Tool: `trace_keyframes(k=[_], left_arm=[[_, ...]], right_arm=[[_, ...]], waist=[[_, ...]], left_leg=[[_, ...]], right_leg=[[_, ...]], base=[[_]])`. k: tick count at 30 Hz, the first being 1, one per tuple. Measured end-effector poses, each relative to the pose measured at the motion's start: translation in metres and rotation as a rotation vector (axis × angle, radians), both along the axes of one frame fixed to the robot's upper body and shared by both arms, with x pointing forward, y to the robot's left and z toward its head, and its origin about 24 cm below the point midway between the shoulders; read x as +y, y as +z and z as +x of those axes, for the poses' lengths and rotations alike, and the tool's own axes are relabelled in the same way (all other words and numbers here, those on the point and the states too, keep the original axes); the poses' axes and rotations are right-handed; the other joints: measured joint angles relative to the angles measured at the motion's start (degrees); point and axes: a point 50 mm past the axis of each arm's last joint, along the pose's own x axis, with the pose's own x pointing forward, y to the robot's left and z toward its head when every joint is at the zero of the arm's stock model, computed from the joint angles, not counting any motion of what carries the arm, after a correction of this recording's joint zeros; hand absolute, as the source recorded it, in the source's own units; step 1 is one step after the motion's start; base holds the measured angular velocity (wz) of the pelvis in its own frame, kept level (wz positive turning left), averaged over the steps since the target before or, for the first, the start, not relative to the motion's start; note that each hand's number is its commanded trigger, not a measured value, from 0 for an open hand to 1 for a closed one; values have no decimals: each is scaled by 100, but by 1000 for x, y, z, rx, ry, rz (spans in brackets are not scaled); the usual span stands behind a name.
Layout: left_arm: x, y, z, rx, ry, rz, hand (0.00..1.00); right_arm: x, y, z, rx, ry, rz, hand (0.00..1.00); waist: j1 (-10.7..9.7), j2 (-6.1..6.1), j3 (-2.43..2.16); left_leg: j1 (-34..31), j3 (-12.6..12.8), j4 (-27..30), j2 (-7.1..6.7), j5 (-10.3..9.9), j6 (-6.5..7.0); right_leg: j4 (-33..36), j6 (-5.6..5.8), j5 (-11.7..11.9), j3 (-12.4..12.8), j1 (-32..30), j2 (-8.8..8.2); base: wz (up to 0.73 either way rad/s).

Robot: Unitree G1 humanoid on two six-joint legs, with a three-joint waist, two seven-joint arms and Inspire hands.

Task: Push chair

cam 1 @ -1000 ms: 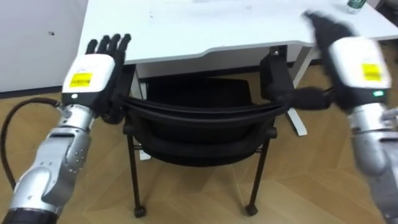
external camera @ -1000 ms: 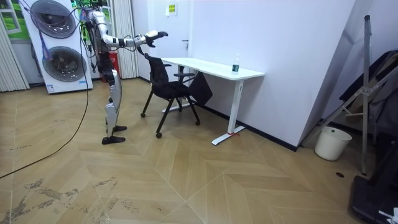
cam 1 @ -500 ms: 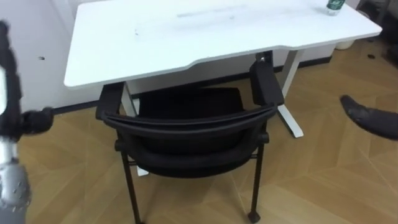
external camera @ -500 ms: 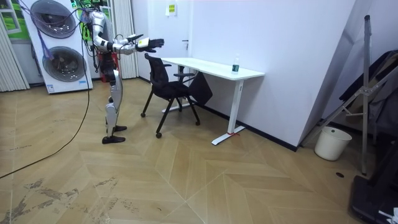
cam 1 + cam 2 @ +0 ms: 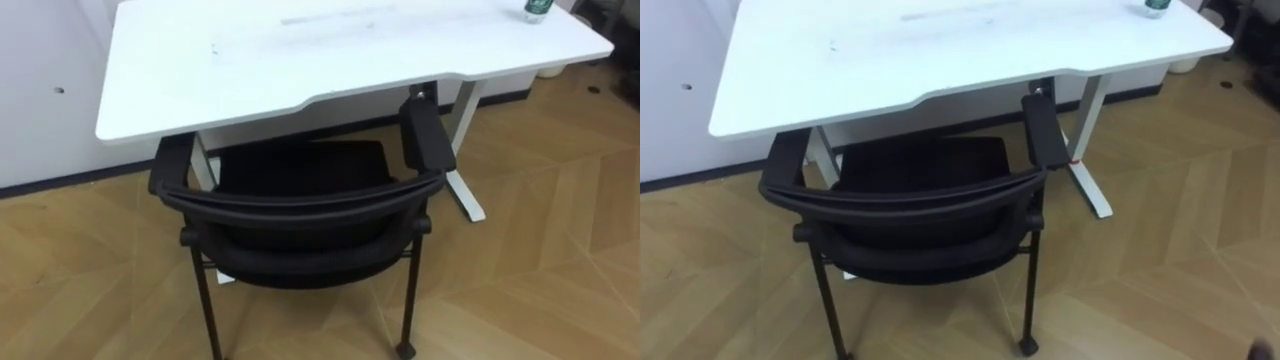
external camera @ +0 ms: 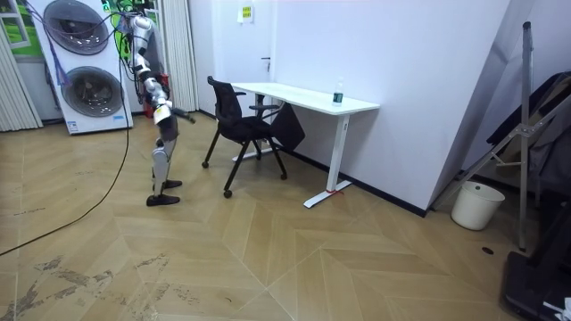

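In the eye views we look down on the black chair (image 5: 300, 200). Its curved backrest is the part nearest to us, and its seat goes partly under the front edge of the white desk (image 5: 300, 50). The two armrests point toward the desk, and the ends of them reach just under its edge. These views show details that the room view is too far away to give: a small bottle (image 5: 537, 9) stands at the far right corner of the desk top, and the chair's back legs end in small castors on the wooden floor (image 5: 540, 250).

The room view shows the whole place. The robot stands upright on the room view's left, facing the chair. It is a little apart from the chair and does not touch it. The chair stands between the robot and the desk, at the desk's near end. One hand (image 6: 175, 112) is low at hip height and points toward the chair. It is very small there, so we cannot tell which hand it is, but it is open. It holds nothing that we can see. Behind the robot are two stacked washing machines (image 6: 85, 67). Far on the room view's right, a white bucket (image 6: 468, 205) stands by the wall.
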Motion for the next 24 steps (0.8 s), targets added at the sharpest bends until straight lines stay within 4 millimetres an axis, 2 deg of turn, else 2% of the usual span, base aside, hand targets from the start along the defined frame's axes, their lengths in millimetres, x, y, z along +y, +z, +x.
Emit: trace_keyframes(k=[3, 6, 8, 11, 14, 16, 20, 24], left_arm=[[-19, -20, -37, 106, 118, -175, 0], [-40, -33, -61, 184, 190, -339, 0], [-53, -39, -66, 217, 211, -414, 0], [-67, -45, -72, 268, 205, -498, 0], [-72, -48, -63, 275, 160, -540, 0], [-74, -51, -46, 265, 111, -545, 0], [-75, -53, -25, 239, 58, -547, 0], [-76, -53, -1, 192, 6, -541, 0]], right_arm=[[27, -21, -39, 83, -100, 200, 0], [54, -35, -59, 145, -140, 354, 0], [64, -39, -60, 166, -130, 424, 0], [71, -44, -52, 159, -86, 494, 0], [76, -48, -40, 117, -69, 532, 0], [82, -51, -22, 74, -26, 563, 0], [93, -56, -4, 20, 17, 627, 0], [103, -59, 4, 10, 87, 694, 0]], waist=[[-39, -3, -3], [-35, 4, 5], [-81, 7, 17], [-146, -10, 27], [-147, -24, 26], [-144, -35, 24], [-164, -89, 25], [-198, -176, 21]], left_leg=[[6, -2, 19, -12, -14, 0], [9, 3, 70, -13, -57, -42], [-5, 18, 153, -9, -87, -44], [-6, 53, 208, -3, -88, -48], [-7, 70, 241, 10, -79, -61], [-21, 76, 255, 18, -75, -66], [-38, 74, 249, 16, -70, -58], [-26, 71, 208, 4, -61, -42]], right_leg=[[12, 1, -39, 5, 28, -13], [26, -4, -74, 3, 46, -16], [90, -14, -118, 9, 19, -25], [92, -54, -159, 20, 12, -34], [113, -72, -194, 74, 13, -23], [123, -75, -194, 99, -6, -16], [97, -76, -193, 93, -10, -10], [92, -76, -191, 49, -1, -15]], base=[[0], [-1], [-2], [-5], [0], [0], [0], [0]])
